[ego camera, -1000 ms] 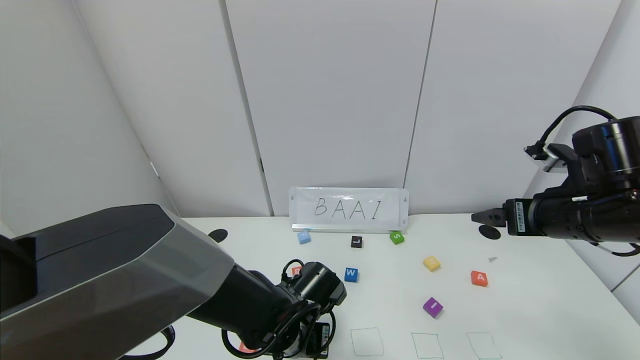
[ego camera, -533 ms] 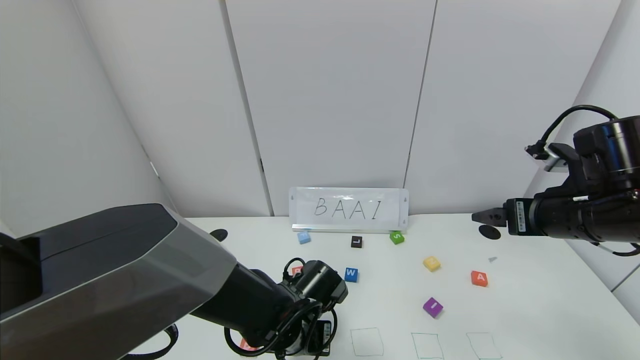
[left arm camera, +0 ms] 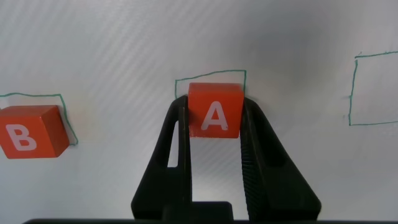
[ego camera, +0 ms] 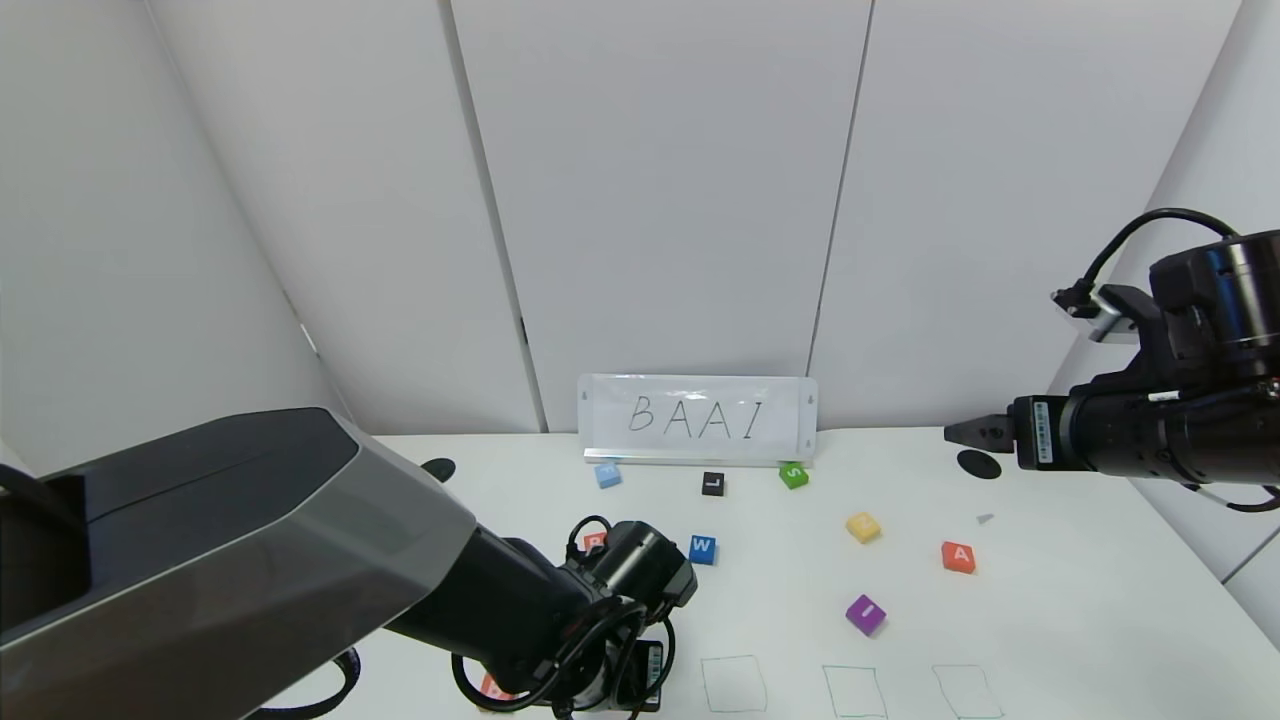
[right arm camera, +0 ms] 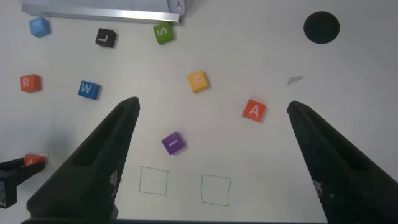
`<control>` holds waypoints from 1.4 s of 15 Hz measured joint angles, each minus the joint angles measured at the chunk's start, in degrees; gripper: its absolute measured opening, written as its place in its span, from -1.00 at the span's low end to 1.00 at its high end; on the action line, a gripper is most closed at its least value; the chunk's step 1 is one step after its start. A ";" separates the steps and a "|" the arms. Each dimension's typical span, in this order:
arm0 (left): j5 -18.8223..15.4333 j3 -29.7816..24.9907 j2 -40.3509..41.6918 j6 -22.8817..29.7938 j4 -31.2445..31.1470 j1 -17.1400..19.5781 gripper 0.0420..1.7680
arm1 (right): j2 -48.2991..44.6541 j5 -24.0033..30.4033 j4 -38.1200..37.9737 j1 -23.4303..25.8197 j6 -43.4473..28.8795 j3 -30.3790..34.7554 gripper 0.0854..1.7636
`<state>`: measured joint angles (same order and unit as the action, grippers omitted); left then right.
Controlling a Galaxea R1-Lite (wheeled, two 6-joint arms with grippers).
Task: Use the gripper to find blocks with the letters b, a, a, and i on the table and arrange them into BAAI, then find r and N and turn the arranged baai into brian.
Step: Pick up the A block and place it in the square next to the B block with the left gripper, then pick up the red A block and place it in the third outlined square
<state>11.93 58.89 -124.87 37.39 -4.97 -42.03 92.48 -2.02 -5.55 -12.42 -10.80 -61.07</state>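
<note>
So besides the main stuff there's a white sign [ego camera: 697, 418] reading BAAI leaning against the grey wall panels [ego camera: 660, 200] at the back. Right in front of it sit a light blue block [ego camera: 607, 475], a black L block [ego camera: 713, 485] and a green S block [ego camera: 793, 475], spread out in a loose row. A blue W block [ego camera: 702, 549] sits nearer the middle, and a yellow block [ego camera: 863, 527] off to the right, its letter maybe an N, hard to read. Tiny grey scrap [ego camera: 985, 518] past that.
</note>
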 joint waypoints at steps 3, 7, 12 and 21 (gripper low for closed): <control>-0.01 -0.18 0.09 0.00 -0.06 -0.05 -0.38 | 0.00 0.02 0.00 -0.04 -0.01 0.00 0.94; 0.00 -0.32 0.12 -0.09 -0.15 -0.07 0.14 | 0.00 0.02 -0.02 -0.26 0.00 0.05 0.94; -0.01 -0.21 0.28 0.02 -0.20 -0.05 0.52 | 0.00 0.00 0.02 -0.33 -0.01 0.09 0.94; -0.01 -0.55 0.52 -0.22 -0.15 -0.07 0.80 | -0.11 0.00 0.00 -0.34 0.00 0.00 0.94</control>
<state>11.92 58.34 -124.34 37.17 -5.12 -42.11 92.37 -2.02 -5.55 -12.76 -10.80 -61.07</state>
